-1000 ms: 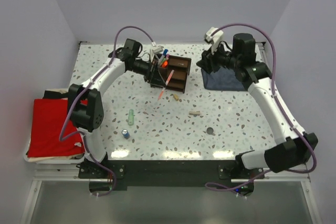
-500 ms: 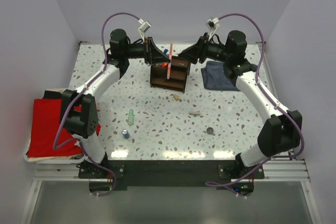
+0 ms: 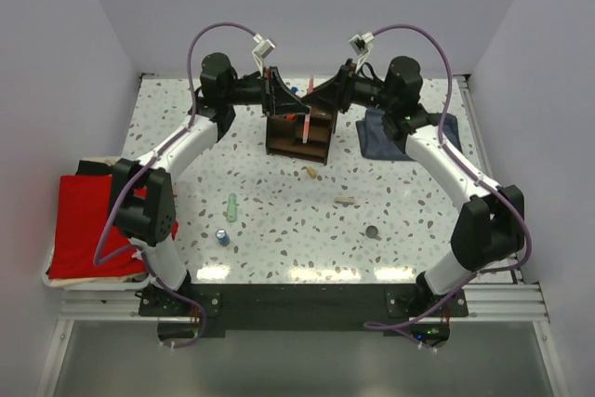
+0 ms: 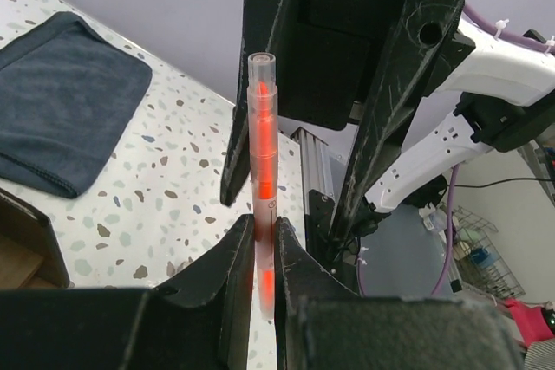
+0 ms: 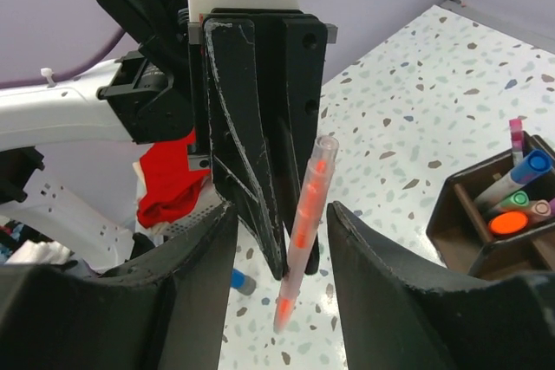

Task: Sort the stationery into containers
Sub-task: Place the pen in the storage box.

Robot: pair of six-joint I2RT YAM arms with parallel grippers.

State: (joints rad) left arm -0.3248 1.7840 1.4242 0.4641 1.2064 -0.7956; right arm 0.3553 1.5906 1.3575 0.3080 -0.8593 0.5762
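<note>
The translucent red plastic pen (image 4: 263,153) was pinched upright, twelve-to-six, by the left gripper (image 4: 263,244). The right gripper (image 5: 282,210) was spread at its nine and three, untouching.

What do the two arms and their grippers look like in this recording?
The left arm and right arm have white links with black joint housings. A purple cable arcs over each and ends at a small white block by the wrist. The left gripper and right gripper have long, tapering black fingers, scuffed pale along their edges.
</note>
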